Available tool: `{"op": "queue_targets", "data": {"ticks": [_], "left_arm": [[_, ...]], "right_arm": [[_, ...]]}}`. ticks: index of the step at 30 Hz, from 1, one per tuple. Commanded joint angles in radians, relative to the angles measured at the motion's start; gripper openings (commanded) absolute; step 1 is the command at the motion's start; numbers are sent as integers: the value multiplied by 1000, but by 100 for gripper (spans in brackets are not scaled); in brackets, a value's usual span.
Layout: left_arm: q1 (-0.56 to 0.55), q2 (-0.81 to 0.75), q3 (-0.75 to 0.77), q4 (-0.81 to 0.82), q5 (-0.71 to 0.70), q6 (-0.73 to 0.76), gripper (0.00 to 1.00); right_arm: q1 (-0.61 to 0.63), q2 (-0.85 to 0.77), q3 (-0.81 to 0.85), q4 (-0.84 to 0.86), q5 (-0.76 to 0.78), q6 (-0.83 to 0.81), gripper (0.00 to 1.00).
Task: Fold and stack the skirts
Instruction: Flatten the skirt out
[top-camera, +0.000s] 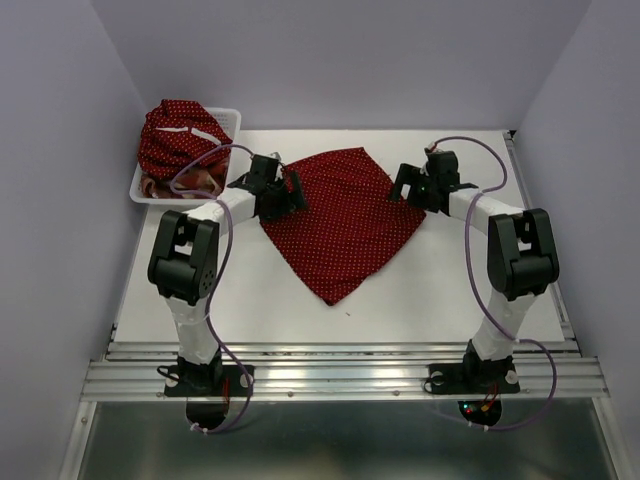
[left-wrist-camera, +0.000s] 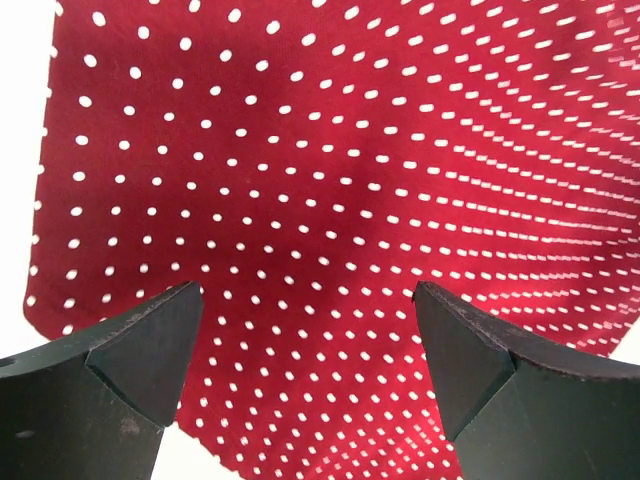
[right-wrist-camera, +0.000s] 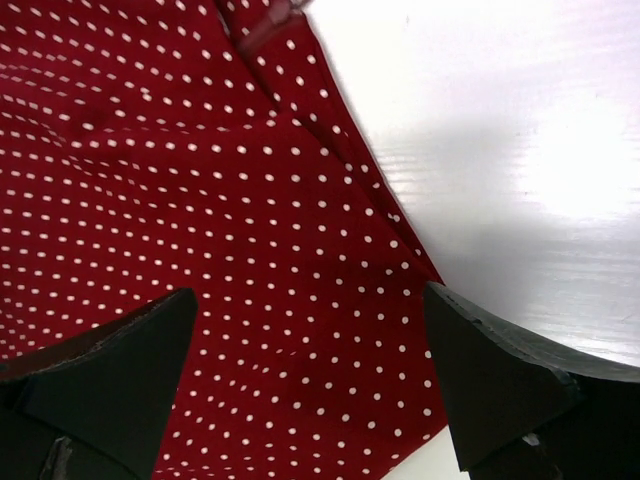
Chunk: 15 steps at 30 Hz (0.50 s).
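A dark red polka-dot skirt (top-camera: 340, 220) lies spread flat in the middle of the white table, one corner pointing toward the arms. My left gripper (top-camera: 293, 192) hovers open over its left edge; in the left wrist view the dotted cloth (left-wrist-camera: 330, 180) fills the space between the spread fingers (left-wrist-camera: 150, 350). My right gripper (top-camera: 408, 185) hovers open over the skirt's right corner, where the cloth (right-wrist-camera: 200, 200) meets bare table. A second dark red dotted skirt (top-camera: 180, 135) is bunched in the basket, with a bit of plaid cloth (top-camera: 195, 180) under it.
The white mesh basket (top-camera: 232, 122) stands at the back left of the table (top-camera: 480, 290). Grey walls close in the left, back and right. A metal rail runs along the near edge at the arm bases.
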Motion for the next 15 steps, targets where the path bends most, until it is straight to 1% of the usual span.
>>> {"op": "queue_targets", "data": {"ticks": [1, 4, 8, 11, 13, 15], "left_arm": [[-3, 43, 42, 25, 10, -1, 99], [-3, 102, 91, 10, 5, 7, 99], [-3, 189, 177, -24, 22, 18, 99], [-3, 238, 220, -44, 16, 30, 99], [-3, 287, 289, -61, 4, 55, 99], [-3, 326, 375, -79, 10, 81, 99]], "right_arm": [[8, 21, -18, 15, 0, -26, 100], [8, 9, -82, 15, 24, -6, 100], [44, -32, -184, 33, 18, 1, 100], [97, -75, -265, 33, 7, 21, 100], [151, -123, -326, 25, -5, 41, 100], [195, -157, -354, 4, -20, 50, 100]]}}
